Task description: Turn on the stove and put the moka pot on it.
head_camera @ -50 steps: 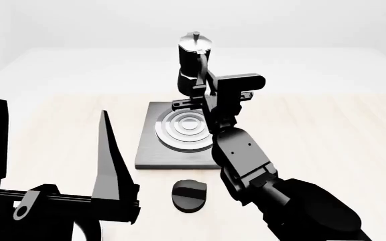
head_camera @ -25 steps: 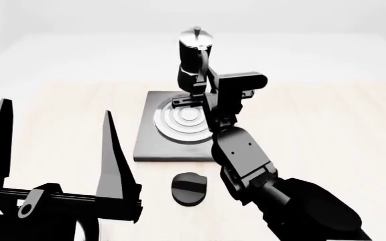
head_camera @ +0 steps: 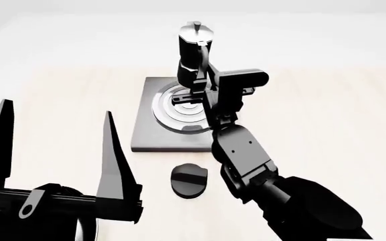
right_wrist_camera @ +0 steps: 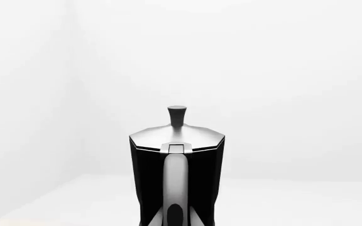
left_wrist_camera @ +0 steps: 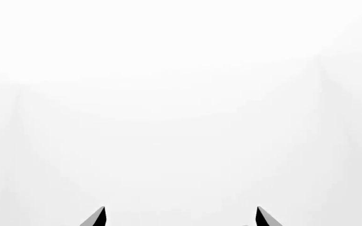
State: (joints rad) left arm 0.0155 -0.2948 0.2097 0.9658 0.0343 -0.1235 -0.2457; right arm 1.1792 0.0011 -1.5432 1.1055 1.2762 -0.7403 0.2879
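Head view, left to right: the left tool point(head_camera: 54, 145) fills the near left corner, its two long black fingers point(head_camera: 112, 155) spread wide apart and pointing upward, with nothing between them; in the left wrist view only the two finger points point(left_wrist_camera: 99, 216) show, well apart, against a blank white background. Toward the middle of the pale wooden counter point(head_camera: 327, 125) lies the stove point(head_camera: 146, 130), a flat square dark-grey plate with raised concentric silver rings, and just in front of its near edge, apart from the plate, sits the small black round knob point(head_camera: 188, 180). The right arm point(head_camera: 247, 160) reaches up from the lower right across the near right part of the plate. The right tool point(head_camera: 194, 88) is at the moka pot's handle; whether its fingers press on the handle cannot be told, since the arm and the pot hide them. The moka pot point(head_camera: 194, 47) stands upright over the far side of the stove's rings, with its base hidden, so contact with the rings cannot be judged. In the right wrist view the moka pot point(right_wrist_camera: 176, 174) appears upright and centred, black faceted body below, silver lid with a small knob above, handle facing the camera.
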